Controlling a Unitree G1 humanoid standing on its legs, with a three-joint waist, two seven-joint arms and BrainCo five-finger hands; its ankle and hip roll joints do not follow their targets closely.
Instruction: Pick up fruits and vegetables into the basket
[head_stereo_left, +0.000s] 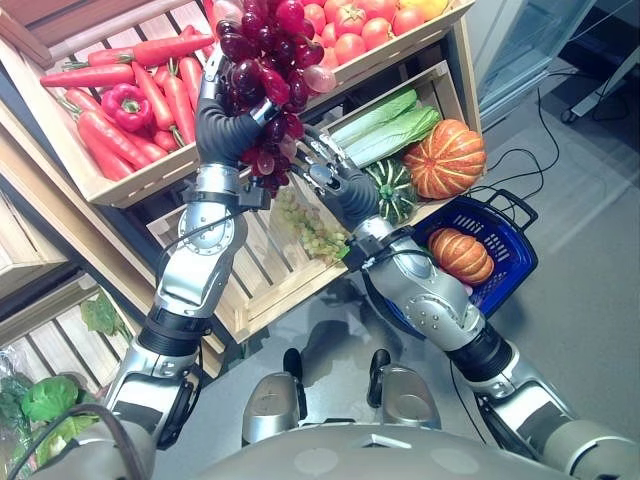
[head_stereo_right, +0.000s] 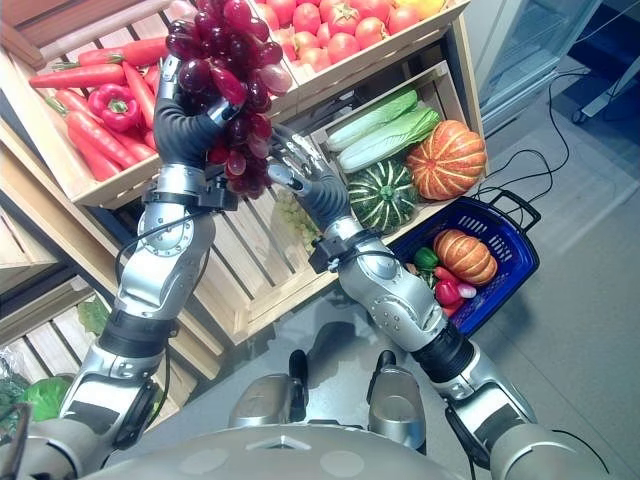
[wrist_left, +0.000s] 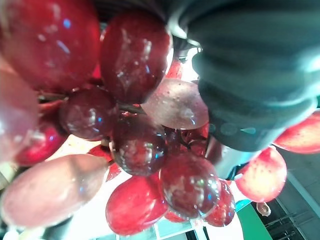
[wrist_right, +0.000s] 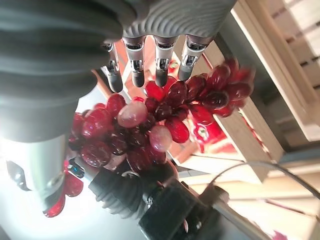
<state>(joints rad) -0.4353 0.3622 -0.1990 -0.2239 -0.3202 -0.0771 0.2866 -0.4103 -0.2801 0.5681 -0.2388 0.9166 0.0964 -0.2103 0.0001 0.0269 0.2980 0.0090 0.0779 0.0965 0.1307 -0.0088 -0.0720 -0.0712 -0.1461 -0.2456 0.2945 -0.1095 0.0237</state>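
The left hand (head_stereo_right: 190, 115) has its fingers curled around a big bunch of glossy dark-red grapes (head_stereo_right: 232, 60), raised before the wooden crates (head_stereo_right: 250, 270). The right hand (head_stereo_right: 300, 180), fingers spread, hovers just beside its lower end, well apart from the blue basket (head_stereo_right: 500, 270).

Pretty bright, even light overall. The red grapes (wrist_left: 140, 145) right at the left wrist camera are soft and glossy with glare spots, and the background behind them is blown out white.

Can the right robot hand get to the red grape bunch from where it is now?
Probably yes: the right robot hand is open just beside the red grape bunch held up by the left robot hand, with nothing between them.
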